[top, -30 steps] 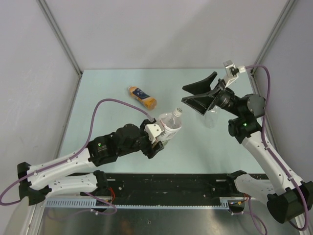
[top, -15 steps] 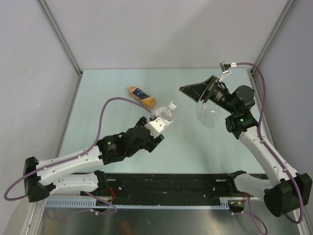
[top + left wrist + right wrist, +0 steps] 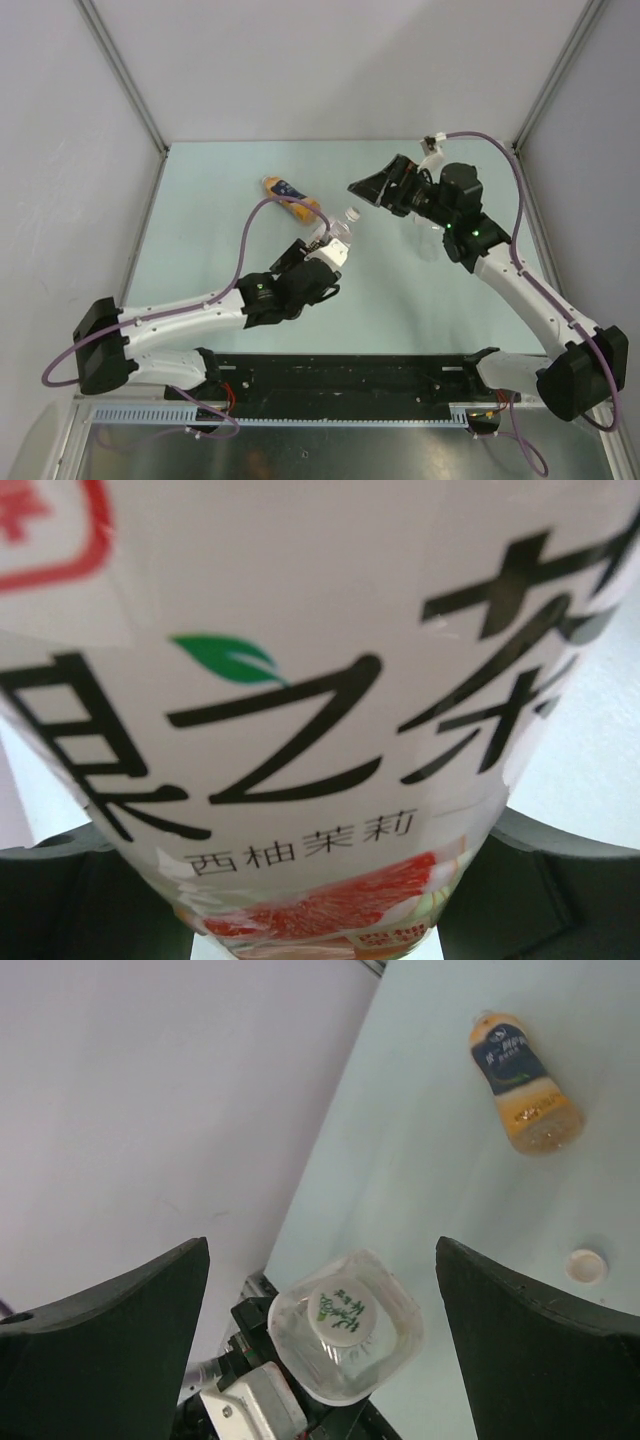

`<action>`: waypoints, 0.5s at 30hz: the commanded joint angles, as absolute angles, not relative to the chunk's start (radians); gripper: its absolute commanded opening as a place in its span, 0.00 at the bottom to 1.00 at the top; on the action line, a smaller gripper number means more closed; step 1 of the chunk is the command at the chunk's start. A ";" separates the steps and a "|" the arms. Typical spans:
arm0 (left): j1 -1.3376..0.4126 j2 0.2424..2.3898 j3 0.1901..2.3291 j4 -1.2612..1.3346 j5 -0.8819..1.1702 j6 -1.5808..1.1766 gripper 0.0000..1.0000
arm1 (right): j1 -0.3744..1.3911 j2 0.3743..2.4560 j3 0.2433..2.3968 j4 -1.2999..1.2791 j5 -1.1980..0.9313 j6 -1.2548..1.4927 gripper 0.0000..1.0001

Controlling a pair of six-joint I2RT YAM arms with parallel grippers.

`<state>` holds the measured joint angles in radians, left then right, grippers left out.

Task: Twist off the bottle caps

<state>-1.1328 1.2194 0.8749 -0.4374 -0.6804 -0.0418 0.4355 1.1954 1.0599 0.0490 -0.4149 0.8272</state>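
My left gripper (image 3: 322, 262) is shut on a clear bottle (image 3: 338, 238) with a white printed label (image 3: 300, 680), held off the table and tilted up to the right. The dark fingers (image 3: 560, 870) press on both sides of it. Its whitish cap (image 3: 352, 214) is on the neck and faces my right gripper (image 3: 383, 190). That gripper is open, a short way up and right of the cap. In the right wrist view the cap (image 3: 340, 1312) sits between the wide-apart fingers (image 3: 110, 1340), touching neither. A loose white cap (image 3: 586, 1265) lies on the table.
An orange bottle with a dark label (image 3: 290, 198) (image 3: 520, 1080) lies on the table at the back left of the held bottle. Another clear bottle (image 3: 432, 240) lies partly under the right arm. Grey walls close in the back and both sides.
The left arm has carried the bottle farther back and tipped its cap upward. The right gripper has swung left toward the cap, staying open.
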 commanded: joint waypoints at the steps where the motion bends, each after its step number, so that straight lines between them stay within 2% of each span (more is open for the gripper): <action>1: -1.135 1.262 0.949 -0.443 -0.810 -0.083 0.00 | 0.509 1.224 1.145 -0.070 -0.251 0.743 0.98; 15: -1.129 1.368 1.022 -0.479 -0.827 -0.084 0.00 | 0.606 1.294 1.195 -0.121 -0.122 0.741 0.70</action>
<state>-1.1324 1.3621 0.9707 -0.4839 -0.7914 -0.0631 0.5938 1.2961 1.1450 -0.1104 -0.1722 0.7490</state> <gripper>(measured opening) 0.758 0.720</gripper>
